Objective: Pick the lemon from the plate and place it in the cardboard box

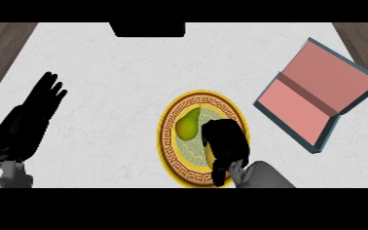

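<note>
A: Pear [188,124] first: a smooth yellow-green, pear-like shape, lying on the plate [170,141] at lower centre. Nothing is moved yet, I'd judge.

B: Going left to right?

A: At the frame's left edge the left hand [32,117] rests, fingers straight and spread. The round plate has a gold patterned rim. Just right of the pear, the right hand [226,143] hangs over the plate; I cannot tell its fingers' state.

B: And the box?

A: The cardboard box [313,93], flat, pink-lined with dark edges, lies at the right. Grasp, carry and release all remain.
</note>
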